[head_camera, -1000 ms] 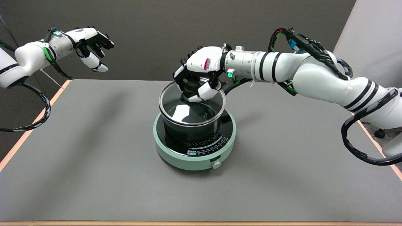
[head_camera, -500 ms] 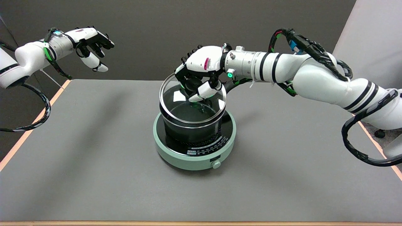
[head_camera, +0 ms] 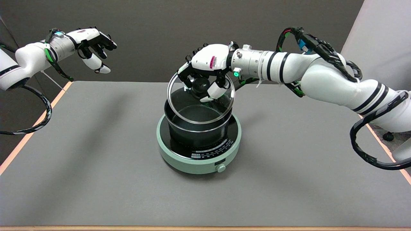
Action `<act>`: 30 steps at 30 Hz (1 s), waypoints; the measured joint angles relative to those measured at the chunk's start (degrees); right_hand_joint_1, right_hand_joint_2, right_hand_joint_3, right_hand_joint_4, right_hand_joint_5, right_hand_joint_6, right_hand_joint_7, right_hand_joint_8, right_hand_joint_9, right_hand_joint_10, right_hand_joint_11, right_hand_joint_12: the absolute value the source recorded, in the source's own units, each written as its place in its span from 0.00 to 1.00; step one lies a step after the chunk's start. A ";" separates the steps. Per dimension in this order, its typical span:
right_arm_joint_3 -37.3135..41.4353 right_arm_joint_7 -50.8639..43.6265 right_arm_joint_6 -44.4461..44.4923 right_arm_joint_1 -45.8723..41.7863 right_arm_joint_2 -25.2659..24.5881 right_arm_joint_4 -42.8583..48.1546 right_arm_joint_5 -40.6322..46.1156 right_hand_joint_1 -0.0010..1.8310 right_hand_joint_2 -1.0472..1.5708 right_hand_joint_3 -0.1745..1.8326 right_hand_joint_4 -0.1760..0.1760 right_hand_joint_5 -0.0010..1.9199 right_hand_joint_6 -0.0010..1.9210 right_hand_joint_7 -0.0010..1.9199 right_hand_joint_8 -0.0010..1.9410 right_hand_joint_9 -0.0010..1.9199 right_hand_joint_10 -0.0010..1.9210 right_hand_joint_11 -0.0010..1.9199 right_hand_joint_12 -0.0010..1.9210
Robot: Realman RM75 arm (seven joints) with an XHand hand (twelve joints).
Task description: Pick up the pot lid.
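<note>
Knob [head_camera: 199, 85] of the glass pot lid [head_camera: 200, 109] is gripped by the right hand [head_camera: 205, 72], so the lid is held tilted above the pot [head_camera: 196, 133].

The right hand [head_camera: 205, 69] lifts the glass lid [head_camera: 200, 107] by its knob [head_camera: 199, 85], tilting it clear of the pot [head_camera: 196, 131].

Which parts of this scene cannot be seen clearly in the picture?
- Head view: the knob of the pot lid is partly covered by the right hand.
- The pot's handle, behind, is hidden by lid and wrist.
- The print on the green cooker is too small to read.
- The pot's inside is dark; any contents cannot be told.
- The right arm's base is cut off by the right edge.
</note>
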 measured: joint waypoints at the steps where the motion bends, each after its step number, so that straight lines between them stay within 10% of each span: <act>1: 0.19 0.00 -0.14 -0.06 0.02 0.06 0.03 0.73 0.73 0.49 1.00 0.24 0.81 0.41 0.82 0.39 0.94 0.29 0.86; 30: 3.64 -0.02 -3.03 -0.99 2.63 3.01 2.56 0.73 0.71 0.56 1.00 0.24 0.89 0.40 0.88 0.39 1.00 0.31 0.90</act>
